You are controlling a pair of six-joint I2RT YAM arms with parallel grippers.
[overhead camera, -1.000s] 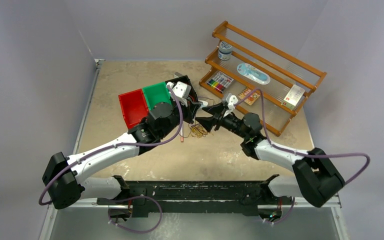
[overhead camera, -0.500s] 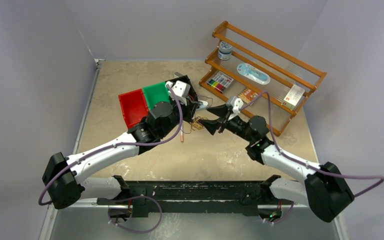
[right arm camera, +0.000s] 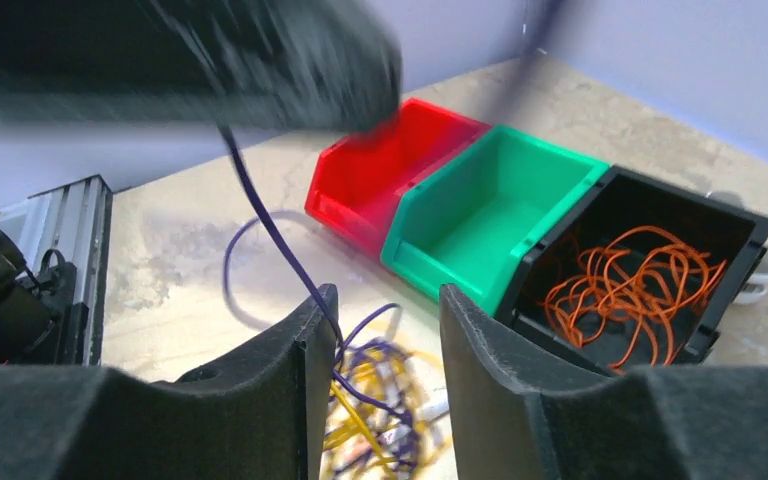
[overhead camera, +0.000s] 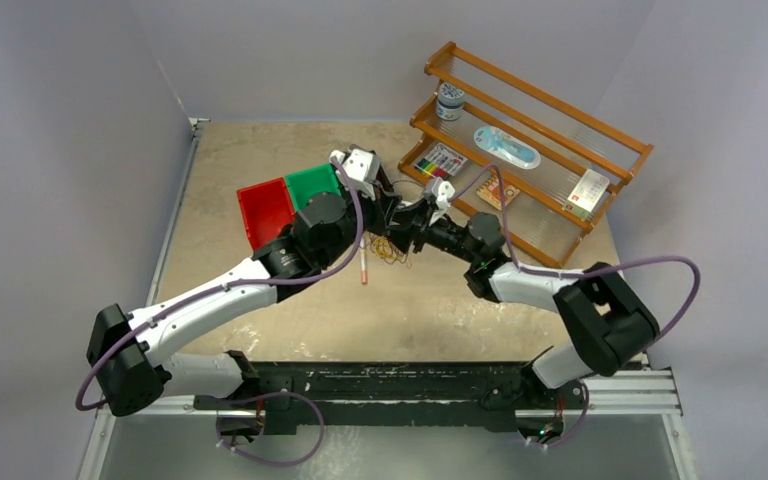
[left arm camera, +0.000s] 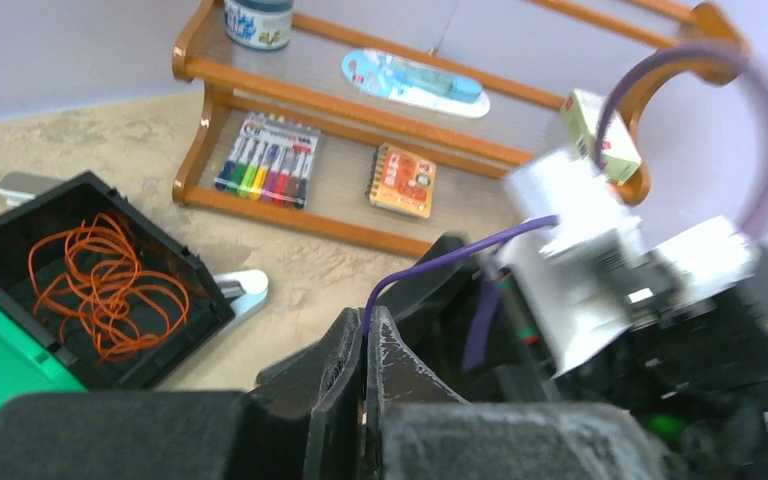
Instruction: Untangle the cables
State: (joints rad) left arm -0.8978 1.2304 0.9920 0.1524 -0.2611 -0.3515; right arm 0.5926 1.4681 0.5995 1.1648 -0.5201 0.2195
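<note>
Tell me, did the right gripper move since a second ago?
Yes. The right gripper moved slightly left, nearer the green bin.

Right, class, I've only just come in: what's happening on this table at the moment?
The left claw is shut on a thin purple cable that runs up from the tangle of yellow and purple cables on the table. The right claw is open above that tangle. An orange cable lies coiled in the black bin.
</note>
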